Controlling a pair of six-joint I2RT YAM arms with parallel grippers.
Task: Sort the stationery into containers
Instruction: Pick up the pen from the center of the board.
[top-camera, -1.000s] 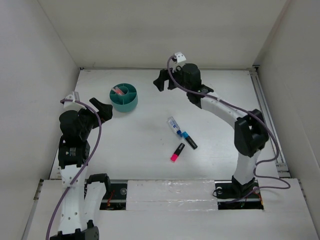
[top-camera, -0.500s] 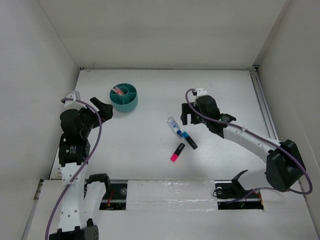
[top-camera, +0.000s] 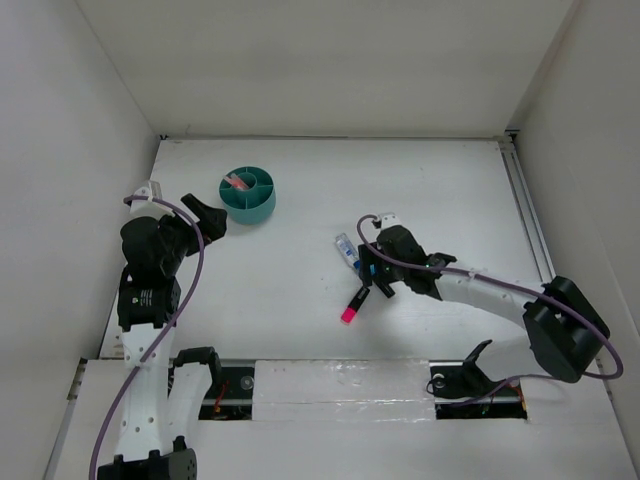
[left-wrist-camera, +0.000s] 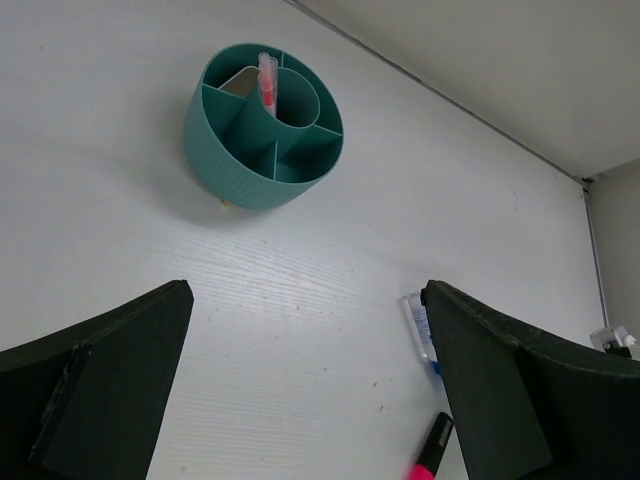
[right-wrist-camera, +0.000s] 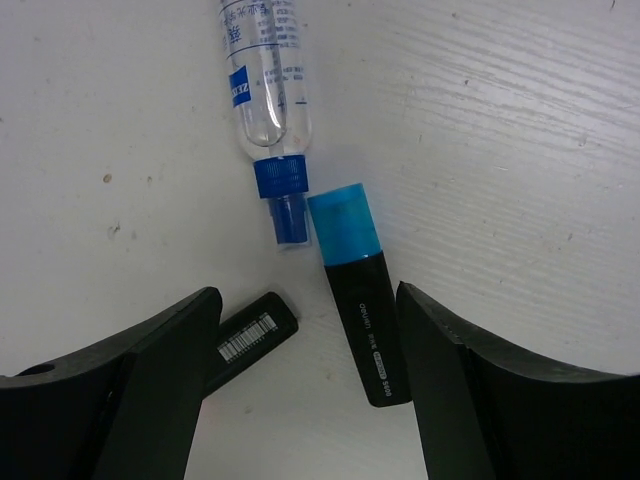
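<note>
The round teal tub (top-camera: 247, 195) stands at the back left, and a salmon-pink pen (top-camera: 236, 182) leans in it; both show in the left wrist view, the tub (left-wrist-camera: 262, 130) and the pen (left-wrist-camera: 268, 80). In mid-table lie a clear-blue tube (right-wrist-camera: 262, 80), a blue-black marker (right-wrist-camera: 360, 290) and a pink highlighter (top-camera: 354, 305) with its black body (right-wrist-camera: 250, 335). My right gripper (top-camera: 374, 278) is open and low over them; in its wrist view (right-wrist-camera: 305, 305) the marker and the highlighter's body lie between the jaws. My left gripper (top-camera: 205, 218) is open and empty, near the tub.
White walls close the table on the left, back and right. A rail (top-camera: 530, 230) runs along the right side. The tube (left-wrist-camera: 419, 325) and highlighter (left-wrist-camera: 430, 455) also show in the left wrist view by its right finger.
My right arm swung from the back beside the tub forward and down to the marker, tube and highlighter. The left arm has not moved.
</note>
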